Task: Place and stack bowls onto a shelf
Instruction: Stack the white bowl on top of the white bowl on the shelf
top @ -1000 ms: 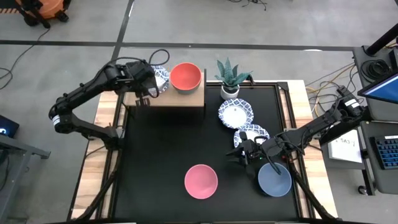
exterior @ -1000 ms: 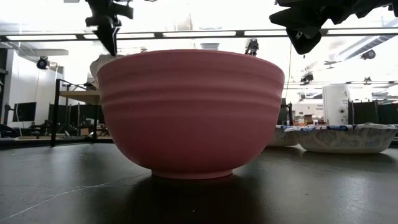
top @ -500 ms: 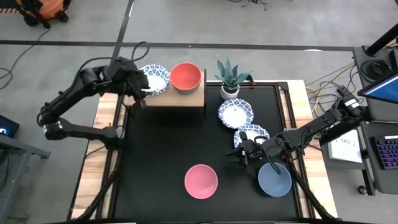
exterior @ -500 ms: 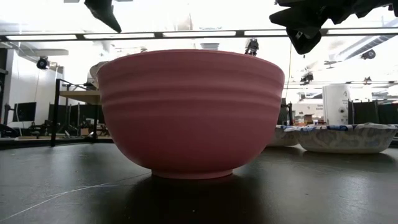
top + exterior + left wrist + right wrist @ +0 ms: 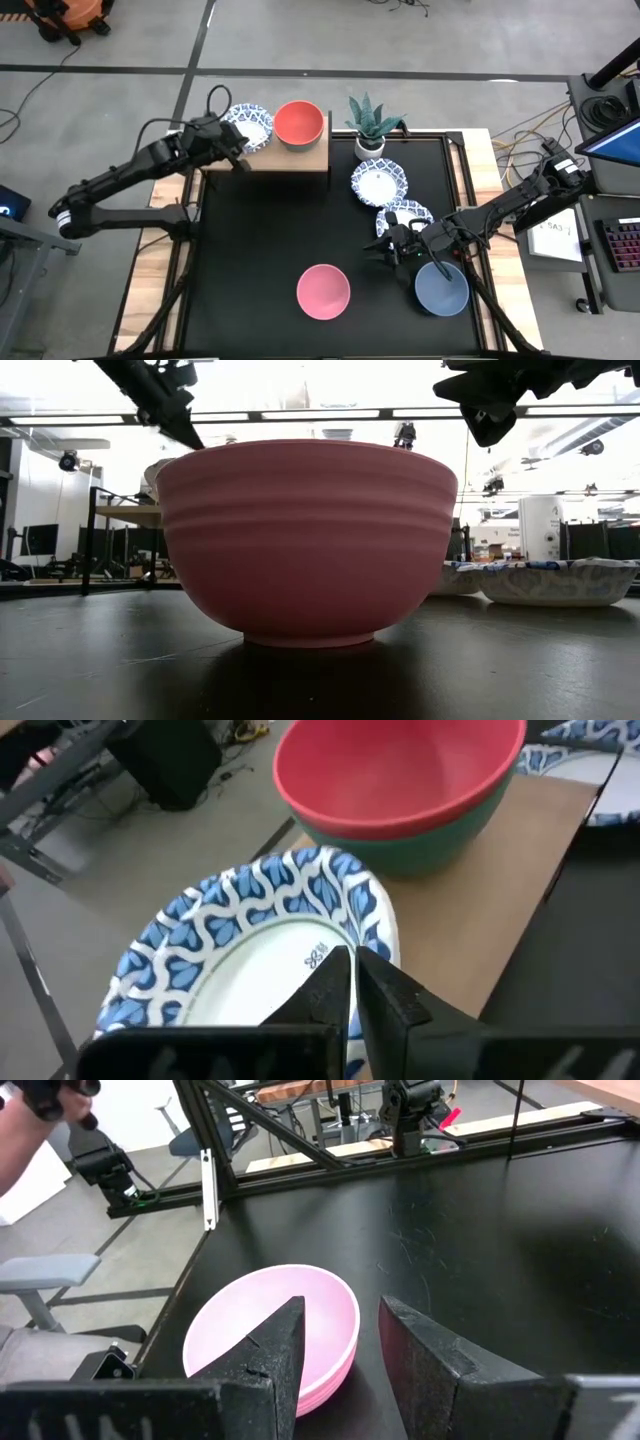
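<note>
Left claw (image 5: pixel 352 988) is sitting at the left end of the shelf (image 5: pixel 300 157) with its fingers pressed together, pinching nothing, right beside the patterned bowl (image 5: pixel 249 125) resting there. Next to that, the red bowl (image 5: pixel 298 123) is nesting in a green bowl (image 5: pixel 470 820) on the board. Right claw (image 5: pixel 340 1345) is hanging spread over the black bench (image 5: pixel 260 240), near the pink bowl (image 5: pixel 323 291) and the grey-blue bowl (image 5: pixel 441 288), touching neither. Two more patterned bowls (image 5: pixel 380 181) are lying by the plant pot (image 5: pixel 370 143).
</note>
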